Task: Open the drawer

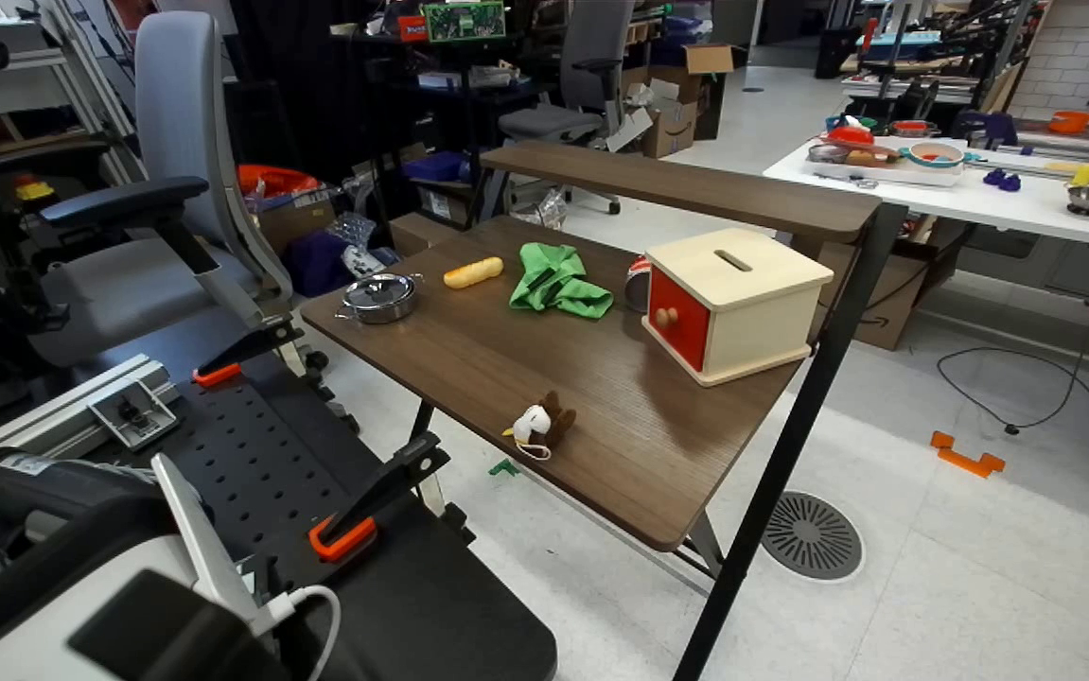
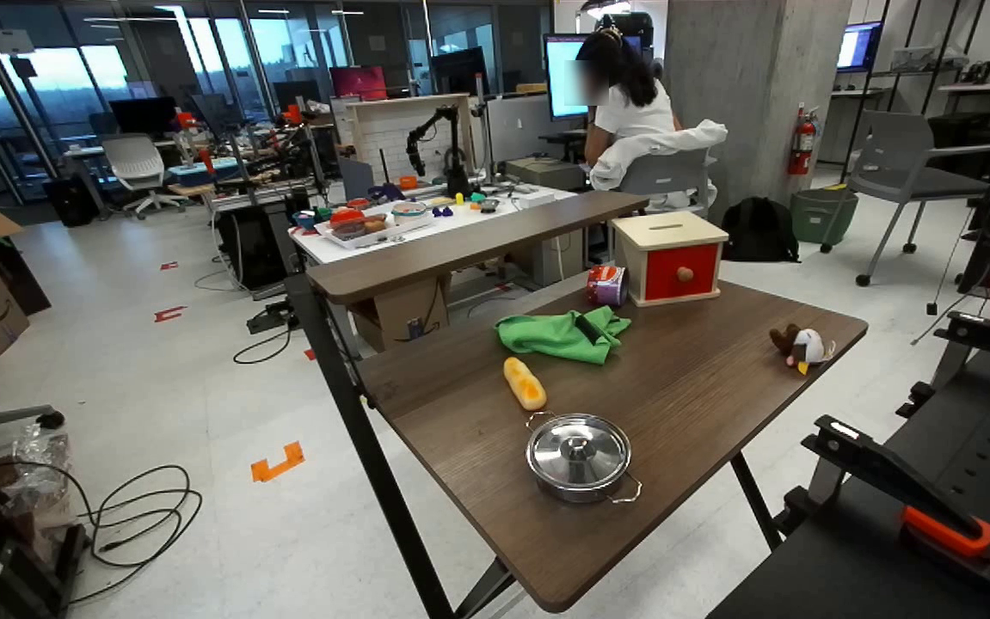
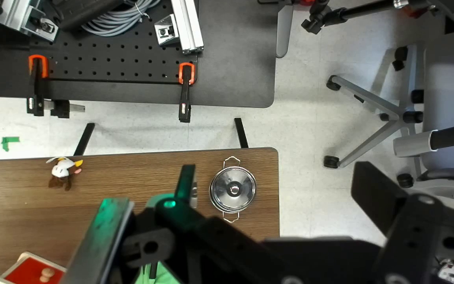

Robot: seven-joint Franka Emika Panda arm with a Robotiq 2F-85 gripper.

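The drawer's red front (image 1: pixel 688 333) with a round wooden knob sits flush in the light tan wooden box (image 1: pixel 757 331) on the brown table. The red front and box also show in an exterior view (image 2: pixel 694 265), with the knob facing out. In the wrist view, part of the red front (image 3: pixel 29 272) and its knob show at the bottom left edge; the rest is cut off. My gripper (image 3: pixel 276 181) is open and empty, fingers wide apart, high above the table's end by the pot and the floor. It is away from the drawer. The gripper is not visible in the exterior views.
The brown table (image 1: pixel 601 378) also holds a steel lidded pot (image 2: pixel 579 456), a yellow bread toy (image 2: pixel 525 384), a green cloth (image 2: pixel 559 334), a red can (image 2: pixel 606 284) and an eagle plush (image 1: pixel 539 426). A raised shelf (image 1: pixel 676 184) runs along one side behind the box.
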